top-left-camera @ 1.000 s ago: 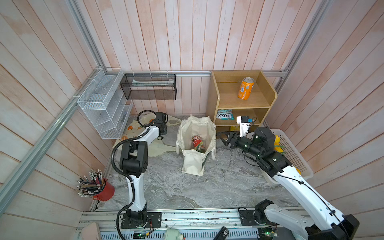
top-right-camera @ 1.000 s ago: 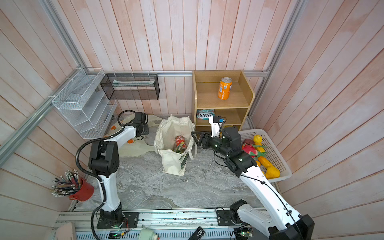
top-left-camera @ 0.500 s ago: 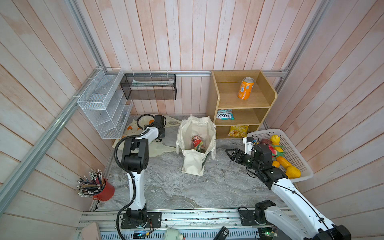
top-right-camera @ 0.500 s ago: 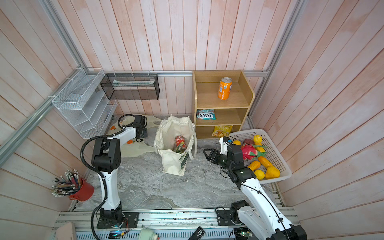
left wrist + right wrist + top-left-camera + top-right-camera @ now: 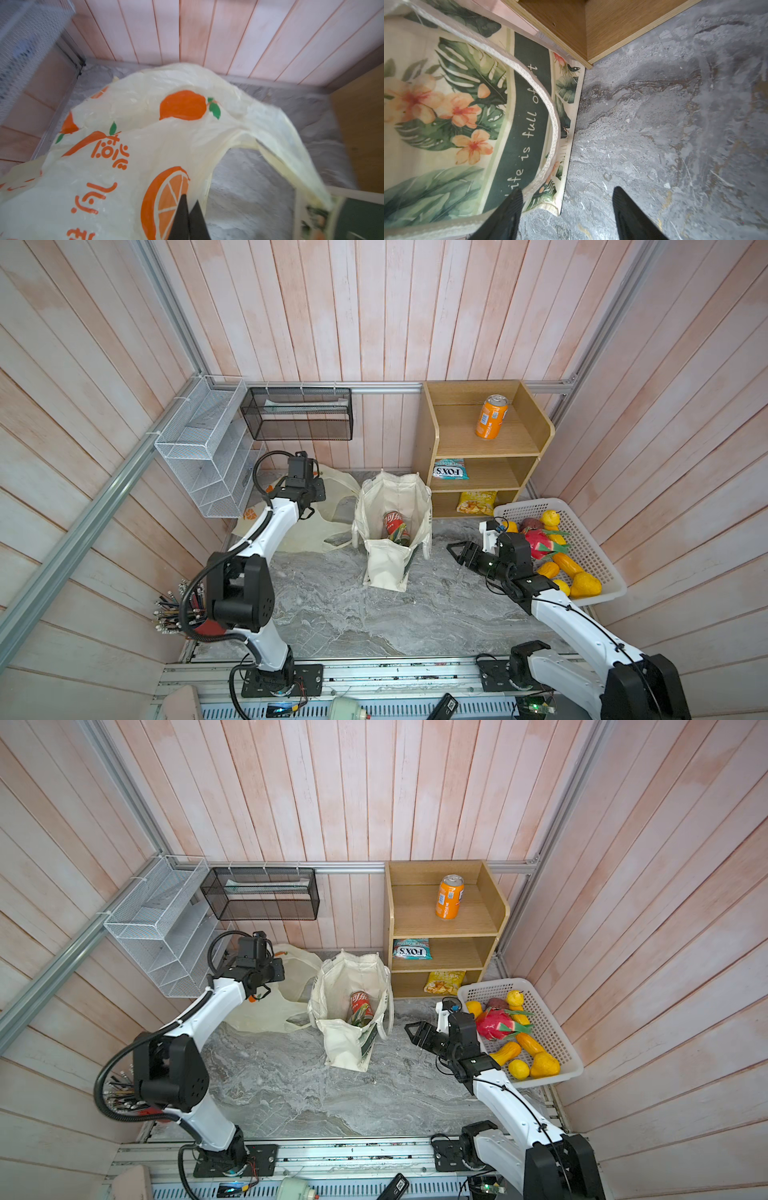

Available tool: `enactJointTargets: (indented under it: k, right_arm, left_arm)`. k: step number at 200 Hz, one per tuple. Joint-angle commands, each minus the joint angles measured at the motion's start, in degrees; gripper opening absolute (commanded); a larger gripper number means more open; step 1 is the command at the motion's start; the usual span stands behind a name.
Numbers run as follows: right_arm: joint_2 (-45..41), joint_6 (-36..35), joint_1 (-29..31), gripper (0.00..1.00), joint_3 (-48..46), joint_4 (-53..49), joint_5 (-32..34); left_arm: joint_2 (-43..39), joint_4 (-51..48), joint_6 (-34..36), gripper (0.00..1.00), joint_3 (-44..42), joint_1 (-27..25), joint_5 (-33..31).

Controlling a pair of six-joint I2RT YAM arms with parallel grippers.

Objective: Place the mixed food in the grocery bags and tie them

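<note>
Left gripper (image 5: pixel 188 204) clenched on the bag (image 5: pixel 128 116) rim (at the orange-slice print), right gripper (image 5: pixel 454 552) spread, empty, tote (image 5: pixel 392 497) at its 9 o'clock in a top view.

Both arms are white tube links between bulky black joint housings. The left arm (image 5: pixel 270 526) trails a thick black cable (image 5: pixel 96 1090) in a wide loop at 9 o'clock of its big joint. The right arm (image 5: pixel 575 622) bears a white bracket (image 5: pixel 489 534) at its wrist. Black base plates (image 5: pixel 286 681) sit on a grey rail (image 5: pixel 374 672) at 6 o'clock in both top views. Left fingers (image 5: pixel 179 220) are smooth black wedges, right fingers (image 5: pixel 506 216) black and ribbed
</note>
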Motion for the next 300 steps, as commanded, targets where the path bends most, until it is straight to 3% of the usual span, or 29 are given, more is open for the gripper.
enactJointTargets:
  k: [1, 55, 141, 191, 300]
  right_arm:
    - [2.82, 1.78, -0.29, 0.7, 0.23, 5.93, -1.53]
    - [12.19, 3.85, -0.35, 0.69, 3.27, 11.55, -1.86]
    - [27.53, 6.33, 3.59, 0.68, 11.89, 16.75, -4.16]
    - [35.01, 9.36, 9.5, 0.67, 15.58, 20.28, -3.88]
    - [53.83, 19.66, 21.84, 0.65, 30.71, 28.68, -6.14]
  left_arm:
    - [-6.44, 0.66, -3.85, 0.0, -1.91, 0.04, 5.01]
    - [-17.57, -3.22, -6.3, 0.0, 5.92, 0.02, 6.93]
    - [-24.81, -3.72, -11.18, 0.0, 19.5, 0.03, 11.7]
    - [-26.65, -0.56, -16.73, 0.0, 20.11, -0.14, 18.97]
    - [-26.85, 1.54, -18.6, 0.0, 17.62, -0.66, 21.26]
